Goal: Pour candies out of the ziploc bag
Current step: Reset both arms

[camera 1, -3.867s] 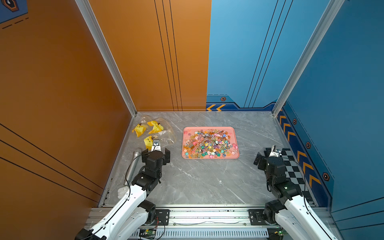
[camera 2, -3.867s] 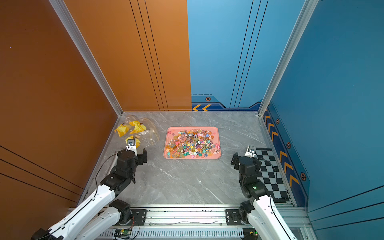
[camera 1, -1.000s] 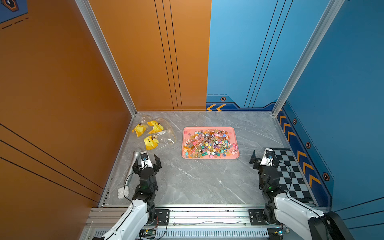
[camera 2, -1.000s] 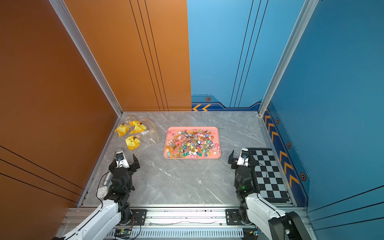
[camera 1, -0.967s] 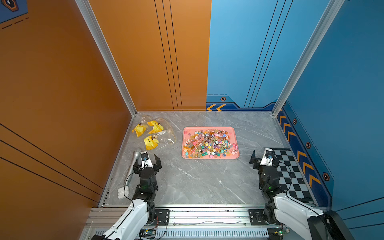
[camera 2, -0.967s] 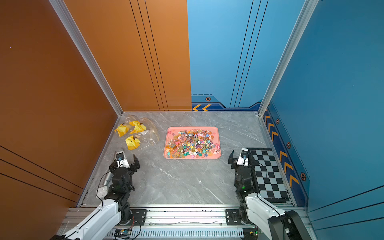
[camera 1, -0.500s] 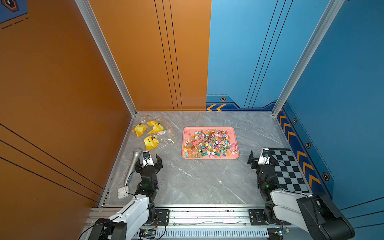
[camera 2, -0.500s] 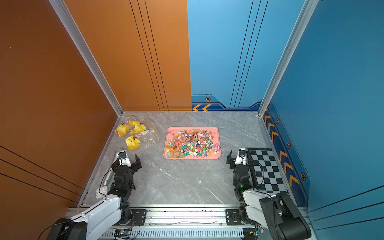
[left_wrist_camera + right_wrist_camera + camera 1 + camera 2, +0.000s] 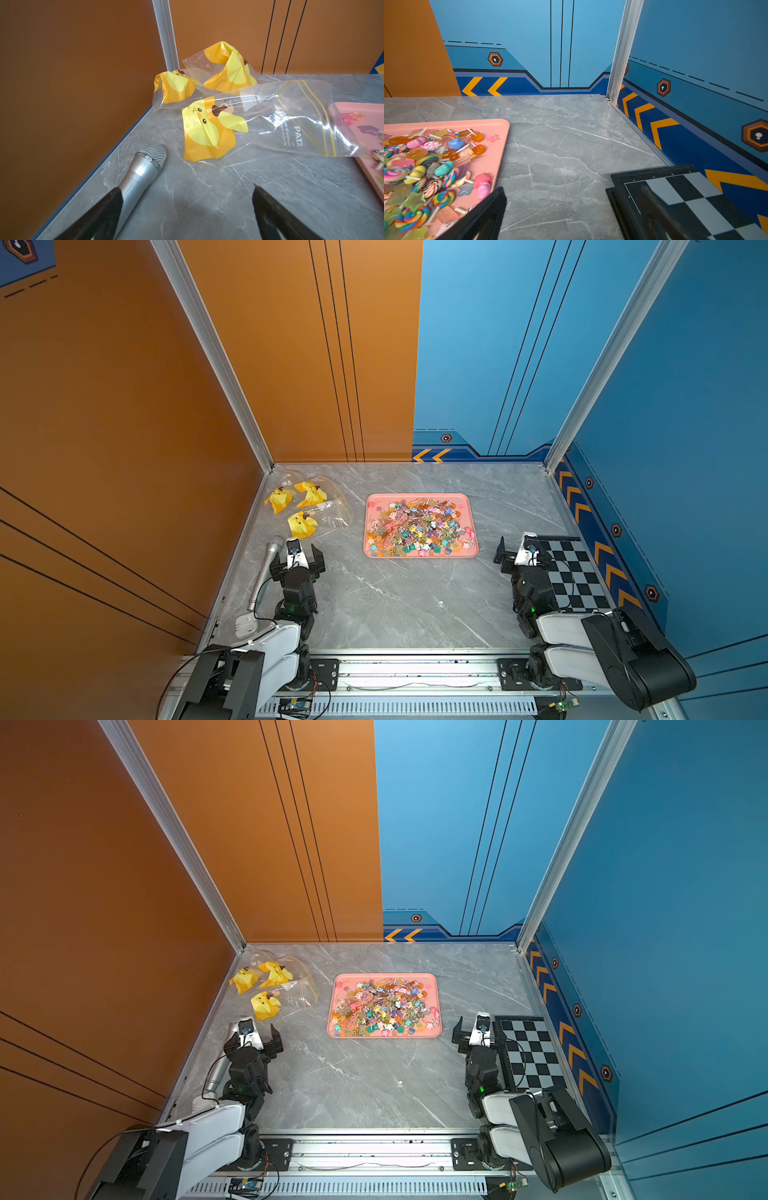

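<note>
Grey marble-patterned tabletop (image 9: 395, 605) fills the floor of a booth with orange walls on one side and blue on the other. A pink rectangular plastic tray (image 9: 371, 506) sits near the middle, and the many small multicoloured candies (image 9: 419, 526), swirled lollipops on white sticks among them, lie heaped inside it.

Three crumpled clear ziploc bags printed with yellow ducks (image 9: 291, 120) lie in the far corner by the orange wall, beside the tray. They look emptied, though the creased film makes that hard to judge.

A silver handheld microphone (image 9: 145, 166) lies along the orange wall, and a black-and-white chequered board (image 9: 577, 572) lies by the blue wall.

The left gripper (image 9: 296, 560) rests near the microphone's head with its jaws spread wide and nothing between them. The right gripper (image 9: 521, 553), between the tray and the board, is likewise spread and empty.
</note>
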